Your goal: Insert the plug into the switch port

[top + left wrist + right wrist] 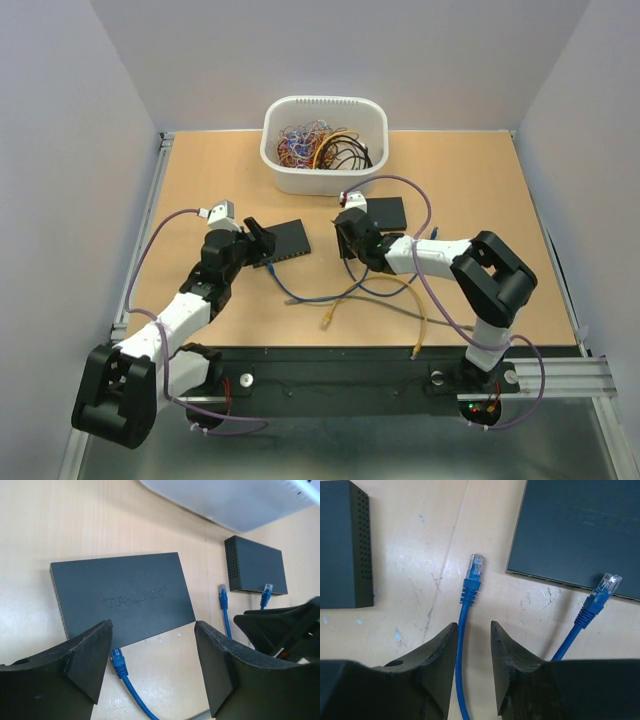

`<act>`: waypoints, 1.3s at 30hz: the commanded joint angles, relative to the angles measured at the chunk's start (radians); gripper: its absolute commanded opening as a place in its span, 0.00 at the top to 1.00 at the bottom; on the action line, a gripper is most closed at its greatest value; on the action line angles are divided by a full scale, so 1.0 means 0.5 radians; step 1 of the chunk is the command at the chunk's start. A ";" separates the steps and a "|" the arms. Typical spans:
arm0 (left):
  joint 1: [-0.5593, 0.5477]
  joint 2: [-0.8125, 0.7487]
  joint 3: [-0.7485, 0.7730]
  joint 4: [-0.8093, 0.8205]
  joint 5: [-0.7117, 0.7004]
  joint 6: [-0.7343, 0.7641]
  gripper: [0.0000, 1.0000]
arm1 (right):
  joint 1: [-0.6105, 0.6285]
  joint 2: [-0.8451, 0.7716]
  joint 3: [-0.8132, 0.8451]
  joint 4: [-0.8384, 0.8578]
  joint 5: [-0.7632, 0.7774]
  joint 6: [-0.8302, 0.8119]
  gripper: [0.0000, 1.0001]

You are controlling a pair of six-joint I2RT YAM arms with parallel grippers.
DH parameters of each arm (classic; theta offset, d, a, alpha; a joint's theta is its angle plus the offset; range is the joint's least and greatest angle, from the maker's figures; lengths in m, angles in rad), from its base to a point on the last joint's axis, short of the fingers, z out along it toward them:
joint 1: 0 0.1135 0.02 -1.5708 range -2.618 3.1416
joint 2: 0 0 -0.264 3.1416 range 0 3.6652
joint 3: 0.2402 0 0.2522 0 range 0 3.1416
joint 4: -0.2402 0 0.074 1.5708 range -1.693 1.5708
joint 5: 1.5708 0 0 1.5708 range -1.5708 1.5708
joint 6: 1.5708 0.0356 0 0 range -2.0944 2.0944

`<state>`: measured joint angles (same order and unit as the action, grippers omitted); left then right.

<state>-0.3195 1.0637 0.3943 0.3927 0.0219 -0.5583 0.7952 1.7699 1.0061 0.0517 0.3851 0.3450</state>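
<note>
The thin yellow cable (405,288) lies on the table in front of both arms. It has a plug at its left end (328,321) and another end near the table's front edge (415,351); neither is held. Two black switch boxes lie flat: the left switch (290,238) (120,597) and the right switch (388,212) (580,530). My left gripper (262,243) (152,665) is open and empty at the left switch's near edge. My right gripper (350,238) (472,630) is narrowly open, straddling a blue cable (462,645) without clamping it.
A blue connector (118,661) sits at the left switch's edge. Two loose blue connectors (474,572) (605,591) lie by the right switch. A grey cable (400,312) crosses the front. A white bin (290,180) of tangled cables stands at the back.
</note>
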 commanded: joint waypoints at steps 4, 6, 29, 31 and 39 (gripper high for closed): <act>-0.024 -0.265 -0.092 0.061 -0.182 0.067 0.23 | -0.047 0.154 0.175 -0.020 -0.009 0.062 0.62; -0.024 -0.293 -0.101 0.061 -0.200 0.064 0.23 | -0.050 0.197 0.215 -0.021 -0.015 0.059 0.63; -0.027 -0.238 -0.080 0.052 -0.194 0.077 0.24 | -0.063 0.320 0.408 -0.045 -0.080 0.080 0.62; -0.027 -0.238 -0.080 0.052 -0.197 0.073 0.24 | -0.059 0.344 0.430 -0.051 -0.092 0.083 0.62; -0.027 -0.219 -0.074 0.052 -0.197 0.073 0.24 | -0.072 0.409 0.451 -0.079 -0.040 0.098 0.63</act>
<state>-0.3279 0.9535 0.3534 0.3912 -0.0620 -0.5388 0.7689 1.9518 1.1889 0.0109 0.3447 0.3767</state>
